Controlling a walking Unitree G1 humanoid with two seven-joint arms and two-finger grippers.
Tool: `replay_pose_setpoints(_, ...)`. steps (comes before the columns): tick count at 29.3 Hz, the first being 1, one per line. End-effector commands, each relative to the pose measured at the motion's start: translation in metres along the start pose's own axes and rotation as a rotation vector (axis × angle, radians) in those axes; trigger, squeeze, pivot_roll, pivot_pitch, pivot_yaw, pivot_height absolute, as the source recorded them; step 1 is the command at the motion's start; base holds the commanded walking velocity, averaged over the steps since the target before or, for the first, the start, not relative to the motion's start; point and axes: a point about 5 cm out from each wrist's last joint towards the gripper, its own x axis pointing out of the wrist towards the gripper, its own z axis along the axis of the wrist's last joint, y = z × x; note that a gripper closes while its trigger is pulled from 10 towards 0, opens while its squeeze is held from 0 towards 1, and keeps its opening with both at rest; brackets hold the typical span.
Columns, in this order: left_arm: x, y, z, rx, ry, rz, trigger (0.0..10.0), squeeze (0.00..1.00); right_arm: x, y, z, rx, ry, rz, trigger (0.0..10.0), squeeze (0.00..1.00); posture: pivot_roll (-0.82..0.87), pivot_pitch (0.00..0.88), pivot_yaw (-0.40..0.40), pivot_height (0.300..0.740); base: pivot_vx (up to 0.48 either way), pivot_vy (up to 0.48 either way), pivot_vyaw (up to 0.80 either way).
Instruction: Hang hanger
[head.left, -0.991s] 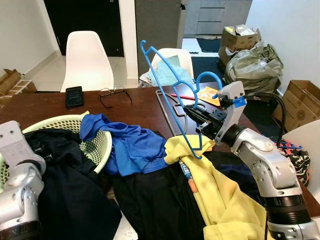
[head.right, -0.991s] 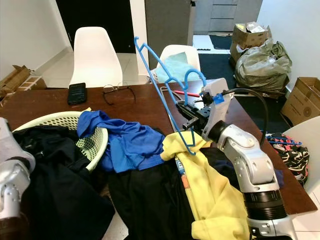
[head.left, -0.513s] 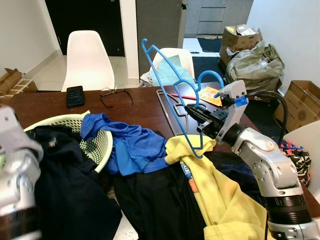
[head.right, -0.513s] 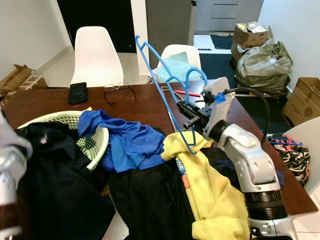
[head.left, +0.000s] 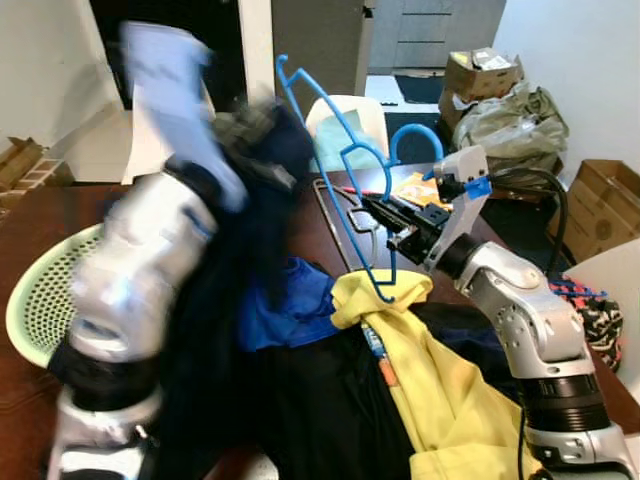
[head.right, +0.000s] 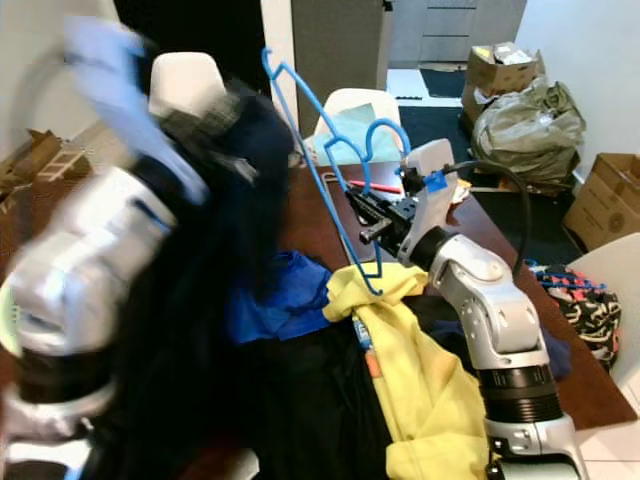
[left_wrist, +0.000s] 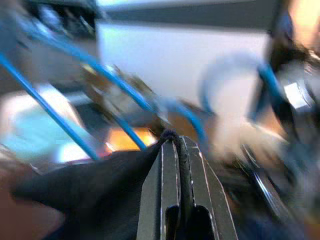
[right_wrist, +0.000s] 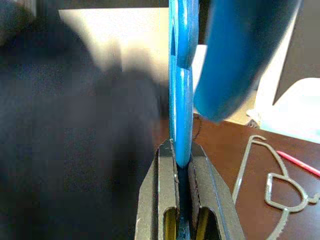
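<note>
Right gripper (right_wrist: 182, 165): fingers pinched tight on the blue hanger (head.left: 330, 150), clamped near its neck below the hook; same grasp as half a second ago, the hanger held up over the table (head.left: 310, 225) with its lower corner near the yellow garment (head.left: 430, 390), raised slightly. Left gripper (left_wrist: 176, 150): fingers closed on a fold of dark garment (head.left: 255, 210). Big change here: the left arm (head.left: 140, 270), low beside the basket (head.left: 30, 305) before, has swung up, blurred, lifting the dark cloth out of the basket to just beside the hanger. Basket now looks emptied. Blue shirt (head.left: 285, 305) lies on the table, partly hidden by the raised cloth.
</note>
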Motion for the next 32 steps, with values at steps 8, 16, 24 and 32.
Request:
replay_pose_setpoints(8,-0.022,-0.021,-0.062,0.056,0.318,-0.131,0.0,0.0,-0.001,-0.004,0.004,-0.01,-0.019,-0.014,10.0,0.0,-0.02,0.0,0.01,0.74,0.0,0.0,0.0)
replay_pose_setpoints(16,-0.052,-0.007,-0.077,0.142,0.511,-0.082,10.0,0.0,0.0,-0.004,0.002,-0.016,-0.008,-0.005,10.0,0.0,-0.02,0.0,0.004,0.74,0.0,0.0,0.0)
replay_pose_setpoints(24,-0.061,0.058,-0.035,0.253,0.317,0.456,10.0,1.0,0.001,-0.002,0.0,-0.01,-0.004,0.008,10.0,0.0,-0.01,0.0,-0.001,0.74,0.0,0.0,0.0)
replay_pose_setpoints(32,-0.073,0.075,-0.013,0.281,0.227,0.651,10.0,1.0,0.004,-0.001,0.0,-0.014,-0.001,0.025,10.0,0.0,-0.01,0.0,-0.005,0.74,0.0,0.0,0.0)
